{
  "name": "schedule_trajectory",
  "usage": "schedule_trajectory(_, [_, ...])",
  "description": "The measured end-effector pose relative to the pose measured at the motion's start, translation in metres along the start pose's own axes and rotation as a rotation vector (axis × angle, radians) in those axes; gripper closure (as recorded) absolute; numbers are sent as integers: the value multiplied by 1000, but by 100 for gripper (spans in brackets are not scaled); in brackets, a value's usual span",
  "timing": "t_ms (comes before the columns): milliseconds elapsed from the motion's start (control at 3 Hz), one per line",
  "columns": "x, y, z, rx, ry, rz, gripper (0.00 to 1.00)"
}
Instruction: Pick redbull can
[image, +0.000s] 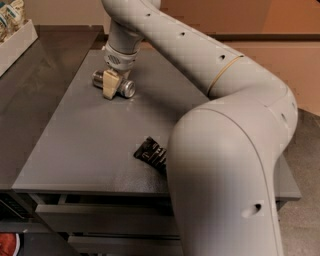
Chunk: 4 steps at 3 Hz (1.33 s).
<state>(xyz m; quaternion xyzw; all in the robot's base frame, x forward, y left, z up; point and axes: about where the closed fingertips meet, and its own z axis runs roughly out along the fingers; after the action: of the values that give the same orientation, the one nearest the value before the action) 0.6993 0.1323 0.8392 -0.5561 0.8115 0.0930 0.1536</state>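
The redbull can (125, 88) is a slim silver can lying on its side on the grey table (75, 145), toward the far left part. My gripper (110, 84) is down over the middle of the can, reaching from above with its cream tip in front of the can. The can's two ends stick out to either side of the gripper. The can rests on the table top.
A black snack bar wrapper (150, 152) lies near the table's front edge, partly behind my arm (225, 150). A white tray (15, 42) with snack packs stands on the dark counter at far left. Drawers sit under the table front.
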Motion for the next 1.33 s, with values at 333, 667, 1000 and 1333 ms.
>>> schedule_trajectory(333, [-5,0,-6,21,-7,-10,65])
schedule_trajectory(667, [-15,2,-25,59,-37,-37,88])
schedule_trajectory(1000, [-28,7,-56,109,-77,-91,100])
schedule_trajectory(1333, [-35,11,-85,148,-101,-136,100])
